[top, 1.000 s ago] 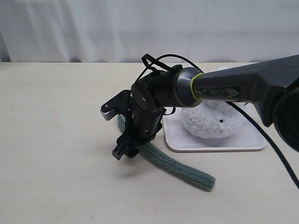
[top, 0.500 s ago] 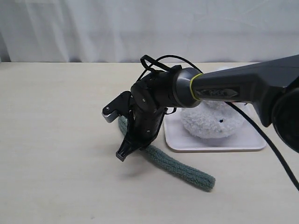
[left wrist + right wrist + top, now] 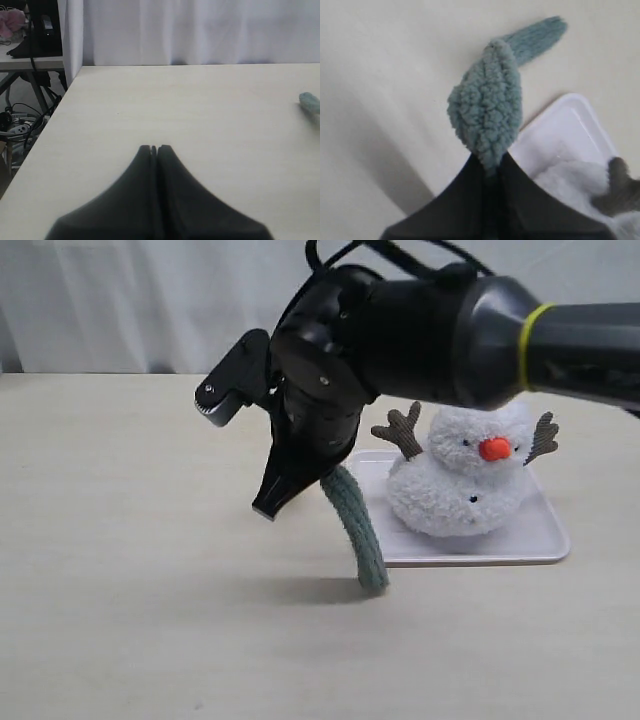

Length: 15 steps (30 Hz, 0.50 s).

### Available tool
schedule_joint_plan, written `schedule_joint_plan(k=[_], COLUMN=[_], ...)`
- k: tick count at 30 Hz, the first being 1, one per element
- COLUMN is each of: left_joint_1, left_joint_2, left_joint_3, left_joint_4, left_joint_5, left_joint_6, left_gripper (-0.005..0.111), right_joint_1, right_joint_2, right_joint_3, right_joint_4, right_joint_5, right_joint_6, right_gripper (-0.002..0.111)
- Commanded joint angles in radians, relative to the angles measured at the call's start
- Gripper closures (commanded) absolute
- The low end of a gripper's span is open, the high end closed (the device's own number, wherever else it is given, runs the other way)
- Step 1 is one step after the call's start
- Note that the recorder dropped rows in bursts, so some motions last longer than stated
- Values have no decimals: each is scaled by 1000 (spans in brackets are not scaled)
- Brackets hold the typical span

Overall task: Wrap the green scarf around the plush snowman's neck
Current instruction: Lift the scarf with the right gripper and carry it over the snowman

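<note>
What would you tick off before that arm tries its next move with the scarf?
1. Right claw clamped on the green scarf: ok.
2. Scarf's lower end clear of the table: cannot tell.
3. Plush snowman upright on its white tray: ok.
4. Snowman's neck bare, nothing blocking it: ok.
5. Left claw shut, holding nothing: ok.
</note>
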Motion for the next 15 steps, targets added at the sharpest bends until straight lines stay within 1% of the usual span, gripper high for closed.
schedule_joint_plan(k=[1, 5, 10, 15], left_joint_1=[1, 1, 1, 1], left_joint_2=[-2, -2, -2, -2], left_joint_3=[3, 3, 3, 3], left_joint_4=[-4, -4, -4, -4], left_joint_5=[-13, -13, -13, -13], left_joint_6=[-1, -1, -1, -1], left_gripper=[107, 107, 107, 107], right_joint_1=[39, 85, 83, 83], right_joint_2=[-127, -264, -417, -595], right_joint_3=[2, 2, 25, 152], right_joint_4=[-91, -239, -274, -395], right_joint_5=[115, 293, 297, 281], right_joint_6=[23, 86, 112, 273], right_gripper=[104, 104, 104, 104])
